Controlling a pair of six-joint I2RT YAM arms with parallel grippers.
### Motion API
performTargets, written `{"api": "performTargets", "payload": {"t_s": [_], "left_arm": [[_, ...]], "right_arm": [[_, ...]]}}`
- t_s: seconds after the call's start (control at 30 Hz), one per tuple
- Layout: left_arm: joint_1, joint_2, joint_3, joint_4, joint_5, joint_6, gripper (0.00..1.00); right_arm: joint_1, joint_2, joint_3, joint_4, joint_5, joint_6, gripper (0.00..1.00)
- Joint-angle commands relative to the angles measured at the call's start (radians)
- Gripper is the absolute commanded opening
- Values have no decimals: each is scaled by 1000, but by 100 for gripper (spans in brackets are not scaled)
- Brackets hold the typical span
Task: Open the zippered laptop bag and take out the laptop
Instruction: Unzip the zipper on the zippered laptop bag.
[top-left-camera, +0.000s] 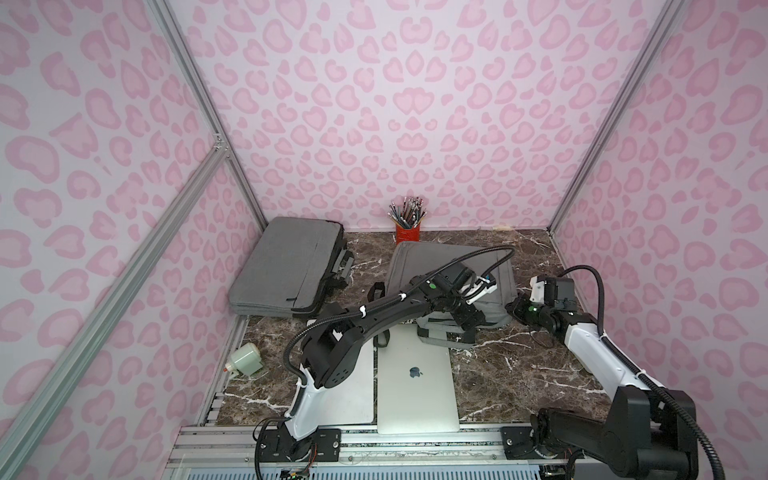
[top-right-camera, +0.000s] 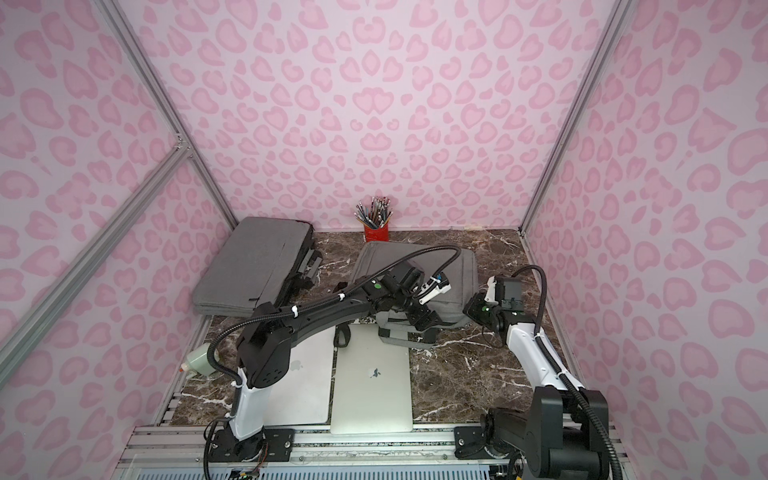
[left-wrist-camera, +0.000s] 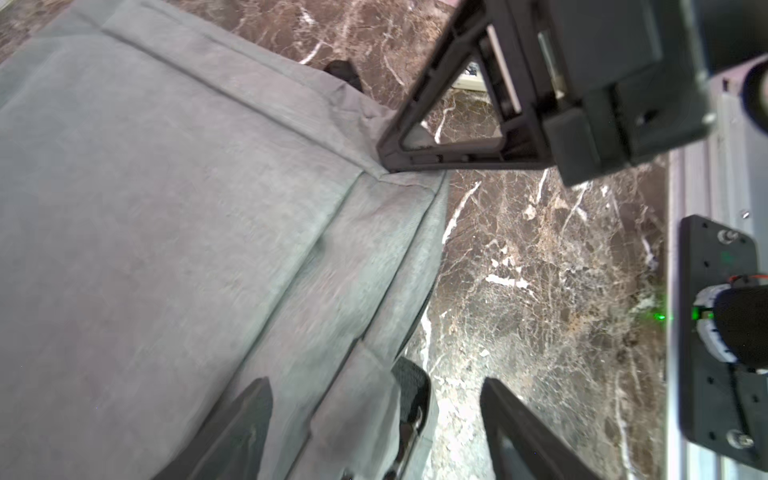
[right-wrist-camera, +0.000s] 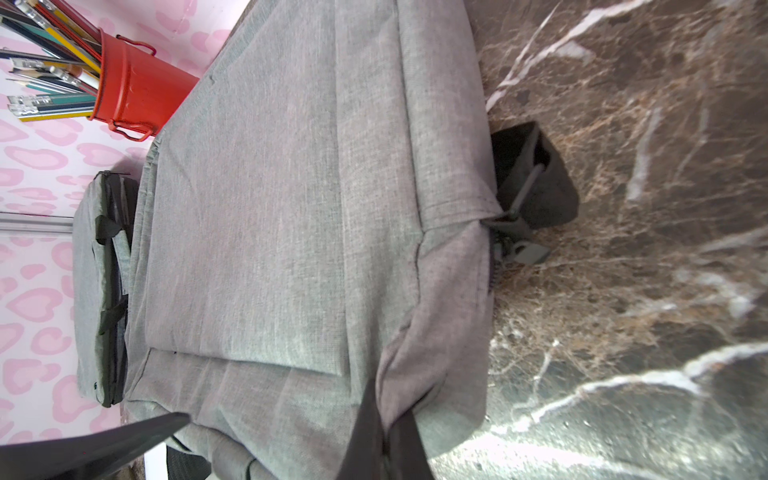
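1. A grey laptop bag (top-left-camera: 428, 259) lies flat in the middle of the tabletop (top-left-camera: 519, 365). It looks zipped shut, and no laptop shows inside it. I judge the step in hand to be bracing the bag for unzipping.
2. The right hand (right-wrist-camera: 384, 432) is clenched on a pinch of cloth at the bag's corner. The left hand (top-left-camera: 468, 319) is released, its fingers spread above the bag's near edge and holding nothing.
3. The next move probably calls for the left hand to find the small zip pull. A black tab or clip (right-wrist-camera: 519, 249) hangs at the bag's side, and I cannot tell which it is.
4. The bag is soft, padded woven cloth with raised seams and rounded corners. The tabletop is glossy brown marble with white veins.
5. Two thin, smooth silver laptops (top-left-camera: 417, 399) (top-left-camera: 357, 395) lie side by side at the front.
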Motion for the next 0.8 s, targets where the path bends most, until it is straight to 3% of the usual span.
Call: {"api": "performTargets", "payload": {"t_s": [0.0, 0.47, 0.7, 0.77], "left_arm": [[-10, 34, 36, 6, -38, 54, 82], [-15, 160, 177, -107, -88, 46, 60], [-16, 155, 202, -144, -27, 61, 21], [-16, 147, 201, -147, -32, 59, 14]], "right_arm": [[1, 0, -6, 52, -81, -8, 0], [0, -44, -40, 70, -131, 24, 0], [-3, -49, -42, 61, -112, 8, 0], [-4, -42, -55, 68, -108, 0, 0]]}}
